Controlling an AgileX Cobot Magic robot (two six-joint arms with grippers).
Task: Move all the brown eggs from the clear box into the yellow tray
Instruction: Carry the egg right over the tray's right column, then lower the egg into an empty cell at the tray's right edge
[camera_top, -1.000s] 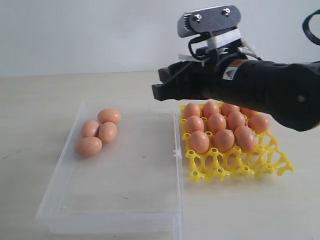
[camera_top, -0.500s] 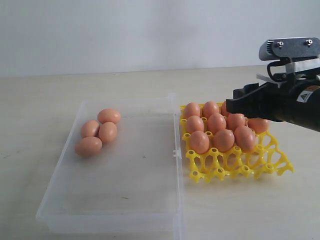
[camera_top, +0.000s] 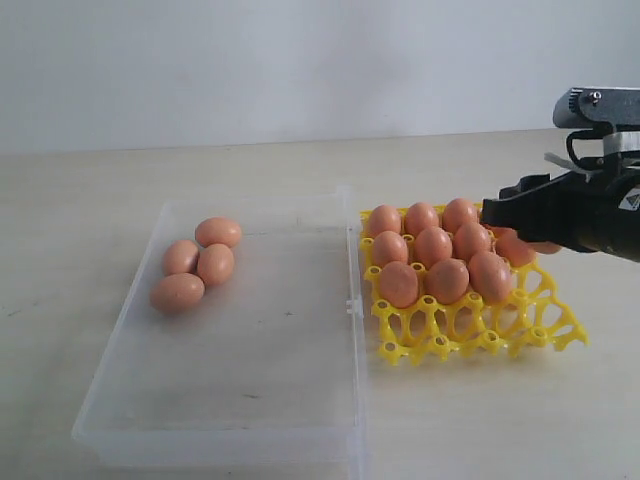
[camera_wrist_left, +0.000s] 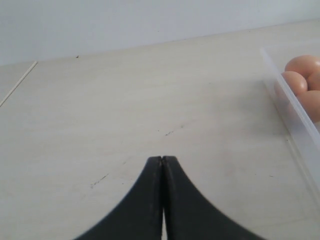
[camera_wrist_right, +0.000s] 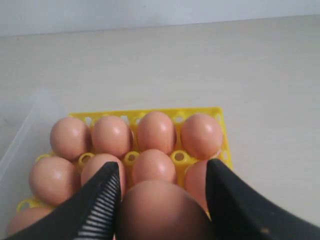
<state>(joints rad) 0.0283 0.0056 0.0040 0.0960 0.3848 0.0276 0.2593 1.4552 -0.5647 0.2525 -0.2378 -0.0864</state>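
Note:
Several brown eggs (camera_top: 197, 263) lie in a cluster at the far left of the clear box (camera_top: 250, 440). Beside the box on the right, the yellow tray (camera_top: 470, 340) holds several more eggs (camera_top: 433, 245) in its cups. My right gripper (camera_wrist_right: 162, 165) is shut on one brown egg (camera_wrist_right: 162, 210) and hangs over the tray's right side, above the eggs that sit there. In the exterior view the right gripper (camera_top: 500, 215) reaches in from the right edge. My left gripper (camera_wrist_left: 162, 159) is shut and empty over bare table, beside the box wall (camera_wrist_left: 295, 125).
The pale wooden tabletop (camera_top: 80, 200) spreads around box and tray. A plain white wall (camera_top: 300, 60) stands behind. The tray's front row of cups (camera_top: 440, 345) holds no eggs.
My right arm has swung to the right, from above the gap between box and tray to the tray's right side, with the egg in its jaws. The eggs in the box lie as before.

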